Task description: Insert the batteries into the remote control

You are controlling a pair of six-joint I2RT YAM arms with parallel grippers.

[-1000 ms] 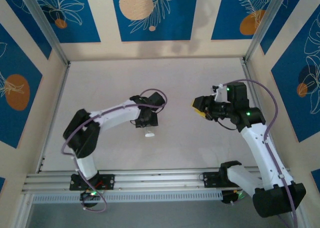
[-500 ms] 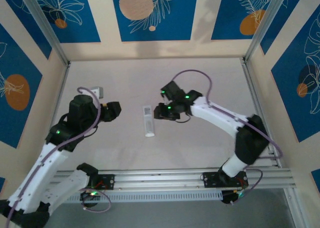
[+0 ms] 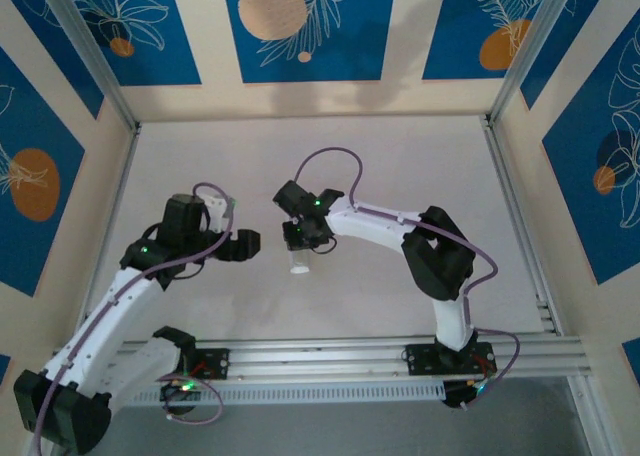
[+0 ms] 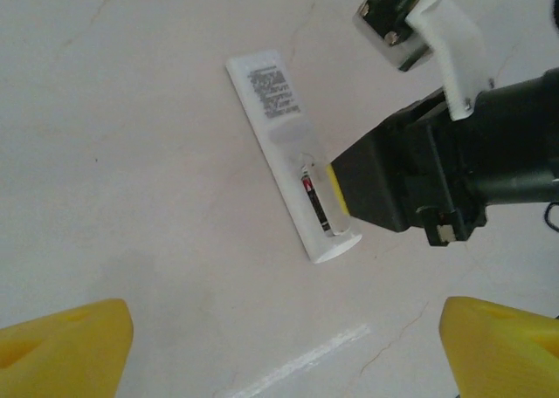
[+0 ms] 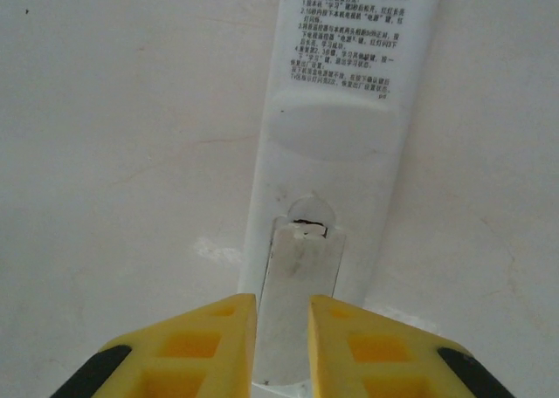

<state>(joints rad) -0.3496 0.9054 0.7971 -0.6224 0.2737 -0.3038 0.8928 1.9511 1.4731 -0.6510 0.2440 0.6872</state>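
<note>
The white remote control [image 4: 281, 136] lies back side up on the table, its printed label [image 5: 354, 40] towards the far end. One dark battery [image 4: 312, 202] with a red mark shows in the compartment at the near end; the other battery is hidden. My right gripper [image 3: 300, 238] hangs over that end, its yellow fingers [image 5: 188, 350] almost together on a thin white battery cover [image 5: 297, 276] lying along the compartment. My left gripper [image 3: 245, 244] stands left of the remote, open, with nothing between its fingertips [image 4: 61, 346].
A white scuff line [image 4: 297, 363] marks the table just in front of the remote. The aluminium rail [image 3: 320, 356] runs along the near edge, and patterned walls close in the other three sides.
My right gripper swung left from beside the remote to right over its near end. My left arm moved away from the remote and rose.
</note>
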